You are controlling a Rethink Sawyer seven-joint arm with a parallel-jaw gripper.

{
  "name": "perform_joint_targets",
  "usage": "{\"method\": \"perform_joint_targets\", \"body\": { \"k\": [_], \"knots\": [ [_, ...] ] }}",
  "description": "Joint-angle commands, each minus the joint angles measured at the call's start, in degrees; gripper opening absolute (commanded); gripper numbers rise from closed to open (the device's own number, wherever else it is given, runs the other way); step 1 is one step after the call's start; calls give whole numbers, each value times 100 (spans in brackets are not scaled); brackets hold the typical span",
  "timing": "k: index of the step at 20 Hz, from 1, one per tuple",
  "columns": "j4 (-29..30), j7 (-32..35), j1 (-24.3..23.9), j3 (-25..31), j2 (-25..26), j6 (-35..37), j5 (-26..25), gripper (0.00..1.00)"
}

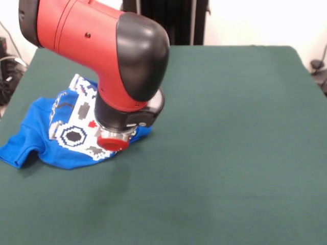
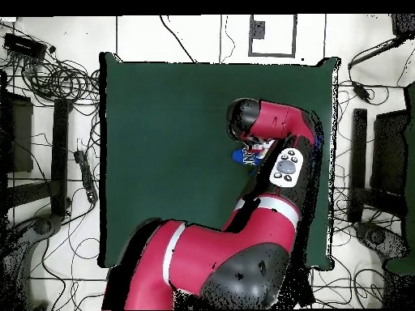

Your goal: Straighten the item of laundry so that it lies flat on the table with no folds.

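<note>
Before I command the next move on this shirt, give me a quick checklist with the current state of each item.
1. T-shirt flat with no folds: not ok; it lies bunched, with a sleeve tucked under at its edge.
2. Shirt fully on the table: ok in the front view; it sits near one side edge.
3. Print side facing up: ok; the pixel print shows.
4. State of the jaws: cannot tell; the arm hides them in both views.
5. Contact with the cloth: cannot tell; the wrist end sits low over the shirt.
6. Overhead view of the shirt: not ok; the arm covers nearly all of it.
</note>
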Motion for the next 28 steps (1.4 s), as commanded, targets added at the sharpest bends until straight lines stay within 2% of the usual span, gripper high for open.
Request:
{"method": "perform_joint_targets", "body": {
  "k": [1, 6, 13, 17, 24, 28],
  "knots": [
    [-343, 1112, 300, 497, 153, 387, 510, 0],
    [-476, 1254, 314, 468, 263, 314, 598, 0],
    [-1198, 2385, 631, 168, 369, 1559, 1219, 0],
    [-1411, 2670, 705, 15, 400, 1962, 1503, 0],
    [-1403, 2846, 842, -148, 279, 2249, 1802, 0],
    [-970, 2404, 844, -135, 2, 2073, 1783, 0]
  ]
}}
